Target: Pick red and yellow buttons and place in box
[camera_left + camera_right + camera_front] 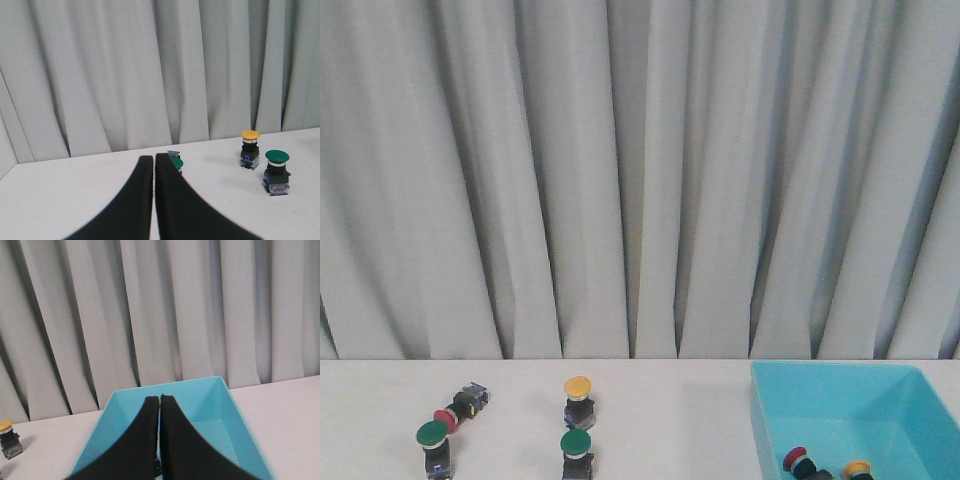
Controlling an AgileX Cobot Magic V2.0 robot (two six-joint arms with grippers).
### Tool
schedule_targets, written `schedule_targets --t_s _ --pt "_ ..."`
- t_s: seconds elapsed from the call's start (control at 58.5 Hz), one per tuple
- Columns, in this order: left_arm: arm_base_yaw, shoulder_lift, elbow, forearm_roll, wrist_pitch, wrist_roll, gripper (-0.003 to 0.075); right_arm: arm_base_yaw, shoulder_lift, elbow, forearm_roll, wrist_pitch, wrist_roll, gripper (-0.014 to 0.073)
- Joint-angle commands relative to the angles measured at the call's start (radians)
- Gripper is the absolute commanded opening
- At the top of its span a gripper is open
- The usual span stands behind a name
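Front and left wrist share yellow button [578, 386].

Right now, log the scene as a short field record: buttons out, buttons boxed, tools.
on table: yellow button, toppled red button, two green buttons
in box: red button, yellow button
left tool: shut, empty
right tool: shut, empty, box ahead of it

No legible text, labels, brand marks or nos. in any view. Button caps [578, 385] plain, no legend. Box [840, 385] walls unmarked. Markings on button bodies, if any, too small/blurred to read.
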Motion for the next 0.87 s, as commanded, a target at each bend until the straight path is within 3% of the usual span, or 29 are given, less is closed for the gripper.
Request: schedule_targets --t_s 0.0,0.855 --pt "0.002 -0.014 0.010 -0.006 -0.074 -0.010 -0.0006 -0.001 -0.018 0.015 0.002 -0.069 0.000 -0.0004" --pt "0.002 -0.014 0.010 -0.006 -0.074 -0.010 -0.0006 -0.002 -0.018 0.015 0.002 -0.069 -0.001 -0.0004"
